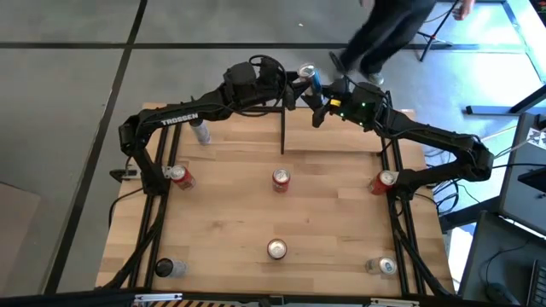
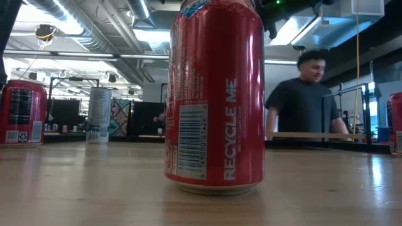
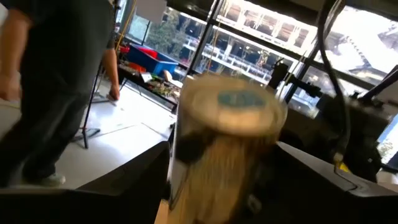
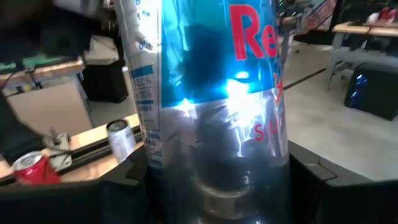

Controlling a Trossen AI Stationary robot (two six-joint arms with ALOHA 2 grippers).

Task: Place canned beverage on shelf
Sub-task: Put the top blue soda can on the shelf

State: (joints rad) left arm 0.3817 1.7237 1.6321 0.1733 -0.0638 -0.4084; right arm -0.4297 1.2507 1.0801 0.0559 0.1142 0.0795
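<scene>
The blue can (image 1: 309, 78) is clamped by the right gripper only, the left still open around it; the right should be released gently once the left has closed.

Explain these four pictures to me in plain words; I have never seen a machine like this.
It is a robot with two dark arms at a wooden table. One camera looks straight down, one sits at table height, and one rides on each wrist. Both arms meet at the table's far edge around a blue and silver can, raised and tilted. The right gripper is closed on it, as its wrist view shows; the left gripper is around it, still open. Other cans stand on the table, such as a red can in the middle. A person passes behind.
</scene>
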